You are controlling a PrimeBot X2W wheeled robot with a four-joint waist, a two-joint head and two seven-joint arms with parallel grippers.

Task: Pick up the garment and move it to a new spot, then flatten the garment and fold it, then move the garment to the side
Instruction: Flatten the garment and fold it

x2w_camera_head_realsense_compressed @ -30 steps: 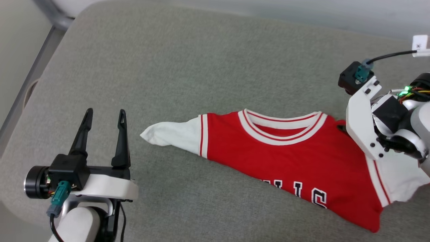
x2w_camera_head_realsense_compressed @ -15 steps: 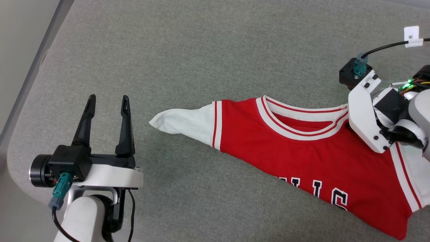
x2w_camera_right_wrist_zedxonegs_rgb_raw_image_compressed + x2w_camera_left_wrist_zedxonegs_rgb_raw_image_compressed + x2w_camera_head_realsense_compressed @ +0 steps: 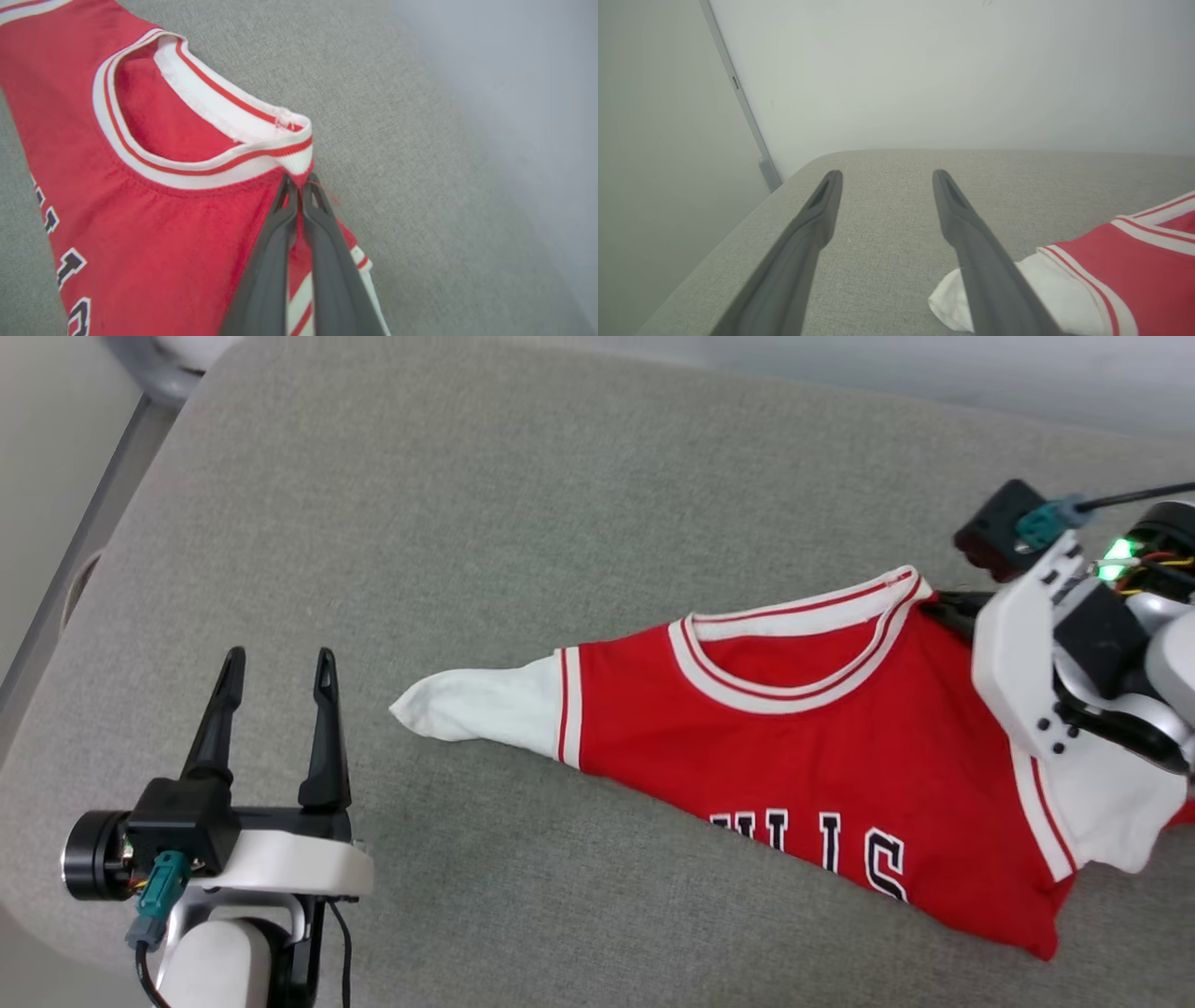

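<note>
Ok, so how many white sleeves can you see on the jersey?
2. One sleeve lies flat on the grey cushion, pointing toward the open left hand; the other sleeve is at the jersey's far end, partly hidden under the right hand.

The red jersey (image 3: pixel 822 756), white-sleeved with a red-striped white collar and black lettering partly tucked under, lies bunched diagonally across the grey cushion (image 3: pixel 467 569), the shoulder beside its collar pinched up.
</note>
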